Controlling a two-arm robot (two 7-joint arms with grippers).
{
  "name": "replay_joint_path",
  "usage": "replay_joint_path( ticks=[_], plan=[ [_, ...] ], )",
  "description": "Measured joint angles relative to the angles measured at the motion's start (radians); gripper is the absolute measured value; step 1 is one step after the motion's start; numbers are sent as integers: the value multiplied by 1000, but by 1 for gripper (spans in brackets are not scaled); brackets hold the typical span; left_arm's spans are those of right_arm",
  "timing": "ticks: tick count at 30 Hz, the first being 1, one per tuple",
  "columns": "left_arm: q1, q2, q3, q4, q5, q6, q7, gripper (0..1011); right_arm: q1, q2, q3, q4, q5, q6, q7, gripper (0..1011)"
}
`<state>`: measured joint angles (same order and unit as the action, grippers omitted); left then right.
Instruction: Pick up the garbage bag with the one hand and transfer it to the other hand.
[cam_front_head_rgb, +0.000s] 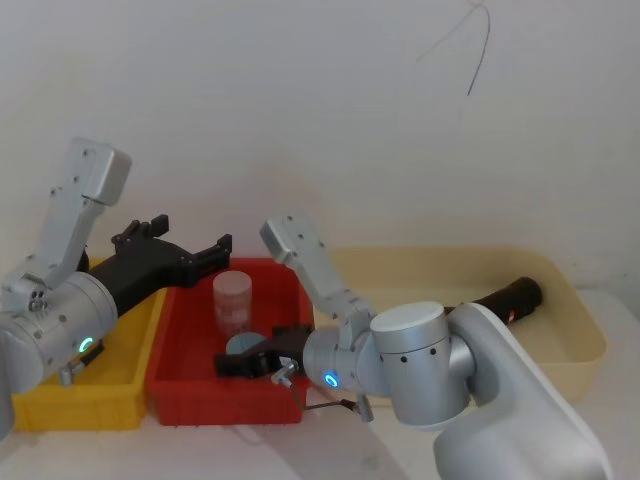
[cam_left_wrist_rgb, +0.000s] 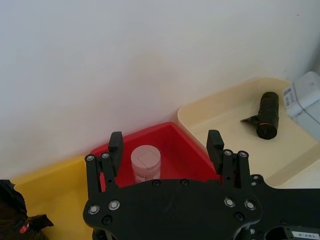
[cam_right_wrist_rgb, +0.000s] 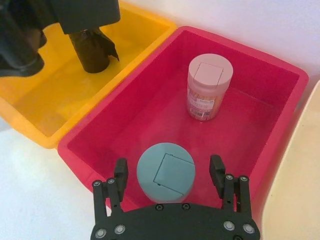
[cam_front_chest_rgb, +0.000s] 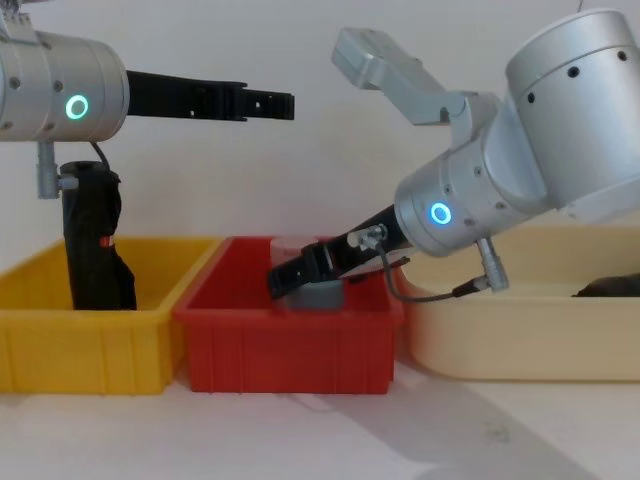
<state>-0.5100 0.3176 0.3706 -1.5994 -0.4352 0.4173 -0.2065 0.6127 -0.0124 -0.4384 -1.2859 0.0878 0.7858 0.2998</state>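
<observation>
Above the red bin (cam_front_head_rgb: 180, 395) my left gripper (cam_left_wrist_rgb: 165, 145) hangs open and empty, so I'd swing it back over the yellow bin (cam_front_chest_rgb: 60, 350) and descend squarely around the upright garbage bag (cam_front_chest_rgb: 92, 240), while the right gripper (cam_right_wrist_rgb: 170, 172) waits open.

Black garbage bag (cam_front_chest_rgb: 92, 245) in yellow bin (cam_front_chest_rgb: 95, 345); red bin (cam_front_chest_rgb: 290, 350); cream tray (cam_front_chest_rgb: 520, 345)

Three bins sit side by side on the table (cam_front_chest_rgb: 330, 435): left bin (cam_front_chest_rgb: 100, 350), middle bin (cam_front_chest_rgb: 290, 350), right bin (cam_front_chest_rgb: 520, 350). The garbage bag (cam_front_chest_rgb: 93, 240) stands upright in the left bin; a second roll (cam_left_wrist_rgb: 267, 116) lies in the right bin; the middle bin holds two jars, the taller jar (cam_right_wrist_rgb: 209, 86) behind the lower jar (cam_right_wrist_rgb: 165, 171). The left tool (cam_left_wrist_rgb: 165, 147) hangs above the left and middle bins, the right tool (cam_right_wrist_rgb: 170, 170) reaches down into the middle bin, over the lower jar.
</observation>
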Motion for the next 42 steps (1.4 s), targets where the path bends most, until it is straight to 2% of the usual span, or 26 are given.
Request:
replay_joint_path(
  ticks=[8, 21, 26, 35, 42],
  plan=[
    [0, 0, 0, 0, 0, 0, 0, 1002, 8, -10, 1, 27, -7, -10, -1, 972],
    [0, 0, 0, 0, 0, 0, 0, 1002, 16, -19, 8, 53, -18, -29, 2, 647],
    [0, 0, 0, 0, 0, 0, 0, 1002, 18, -23, 16, 53, -19, -33, 0, 647],
    [0, 0, 0, 0, 0, 0, 0, 1002, 32, -39, 67, 35, -18, -50, -32, 647],
    [0, 0, 0, 0, 0, 0, 0, 1002, 55, -55, 139, 10, -7, -84, -76, 647]
  ],
)
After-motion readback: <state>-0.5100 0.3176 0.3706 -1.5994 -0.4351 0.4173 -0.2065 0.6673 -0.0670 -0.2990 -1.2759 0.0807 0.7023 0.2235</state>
